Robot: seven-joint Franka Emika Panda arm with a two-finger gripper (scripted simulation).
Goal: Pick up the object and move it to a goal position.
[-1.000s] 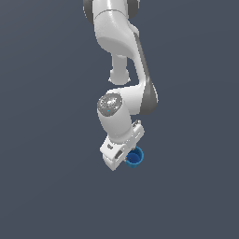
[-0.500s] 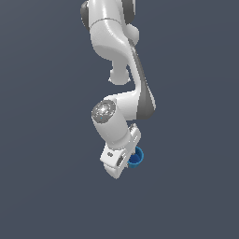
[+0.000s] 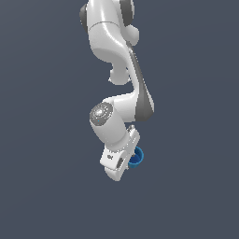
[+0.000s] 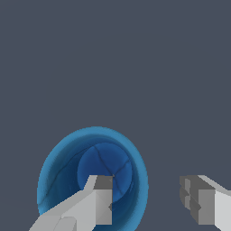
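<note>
Beneath the wrist, spread gripper [image 4: 146, 198] straddles the blue cup's [image 4: 92, 173] wall, one finger [image 4: 97, 203] inside; likely light, rigid, slick — pinch the rim at 3 o'clock.

- The arm [image 3: 122, 88] has folded lower over the last second, its wrist swung toward the exterior view's left
- The pincer [image 3: 125, 164] has dropped closer over the blue cup [image 3: 136, 157], hiding more of it

A bare simulated scene, no real room; a flat, uniform slate-grey ground [image 3: 46, 186] fills both views without walls or furniture; the glossy white jointed robot arm [image 3: 116, 60] is smoothly rendered, without texture.
</note>
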